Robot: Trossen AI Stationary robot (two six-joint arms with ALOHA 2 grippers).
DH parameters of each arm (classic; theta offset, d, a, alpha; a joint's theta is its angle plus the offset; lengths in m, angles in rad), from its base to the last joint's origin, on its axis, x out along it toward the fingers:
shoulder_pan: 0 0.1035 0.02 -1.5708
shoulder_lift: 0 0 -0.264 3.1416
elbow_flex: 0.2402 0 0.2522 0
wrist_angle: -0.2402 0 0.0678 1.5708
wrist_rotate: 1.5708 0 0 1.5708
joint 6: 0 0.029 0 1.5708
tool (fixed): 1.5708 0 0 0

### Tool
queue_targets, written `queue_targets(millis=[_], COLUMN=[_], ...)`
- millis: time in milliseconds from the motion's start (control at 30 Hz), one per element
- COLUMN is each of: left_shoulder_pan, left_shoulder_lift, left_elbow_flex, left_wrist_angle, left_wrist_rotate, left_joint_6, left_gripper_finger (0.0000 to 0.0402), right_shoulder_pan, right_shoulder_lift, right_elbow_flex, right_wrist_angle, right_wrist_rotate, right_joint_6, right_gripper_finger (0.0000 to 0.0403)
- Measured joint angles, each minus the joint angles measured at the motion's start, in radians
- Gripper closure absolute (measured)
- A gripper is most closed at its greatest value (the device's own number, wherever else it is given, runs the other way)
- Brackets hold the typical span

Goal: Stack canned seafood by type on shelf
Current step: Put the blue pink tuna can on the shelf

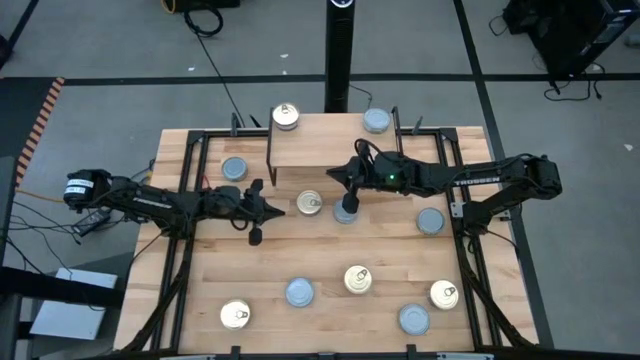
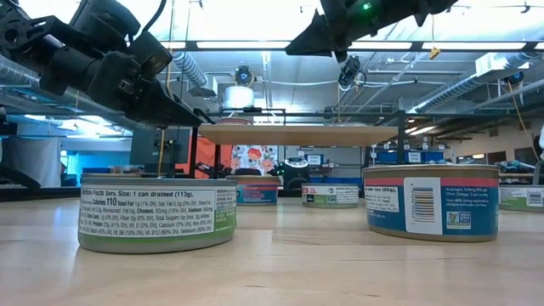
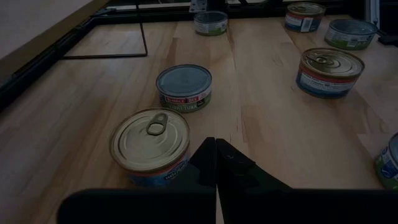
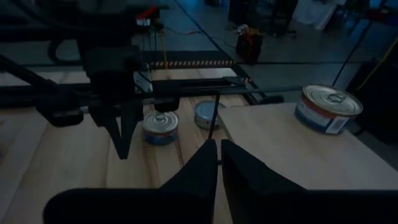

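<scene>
Currently both arms hover mid-table, near shelf (image 1: 320, 150) front edge. Left gripper (image 1: 268, 210): fingers pressed together, empty. Right gripper (image 1: 350, 180): fingers nearly together, nothing pinched as far as visible.

Risks:
- Two grippers close to each other w/ a gold-top tin (image 1: 310, 203) between them; if both go for it, arms could collide. Right wrist view shows left arm's fingers just ahead.
- Right gripper hangs over shelf's front edge; a low pass could catch the plank or knock the gold-top tin on shelf (image 1: 286, 116) off the back corner.
- Fingers must spread before descent, else they land on a lid and shove the tin away.

Positions: gold-top tin lies just beside left gripper, toward table centre; blue-grey tin (image 1: 346, 212) sits below/near right gripper, with a clear gap to the gold one. One blue-grey tin on shelf (image 1: 376, 121) at opposite back corner. Other tins scattered on tabletop (image 1: 200, 290), well apart from both grippers.
</scene>
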Motion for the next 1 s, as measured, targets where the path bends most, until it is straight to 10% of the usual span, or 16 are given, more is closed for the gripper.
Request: queue_targets(millis=[1000], left_shoulder_pan=[-0.001], left_shoulder_lift=[0.000], left_elbow_flex=[0.000], left_wrist_angle=[-0.002], left_wrist_rotate=[0.000], left_joint_6=[-0.005], left_gripper_finger=[0.0401], right_shoulder_pan=[0.056], right_shoulder_lift=[0.182], right_elbow_flex=[0.000], right_wrist_angle=[0.021], right_wrist_rotate=[-0.002], right_joint_6=[0.022], right_gripper_finger=[0.0389])
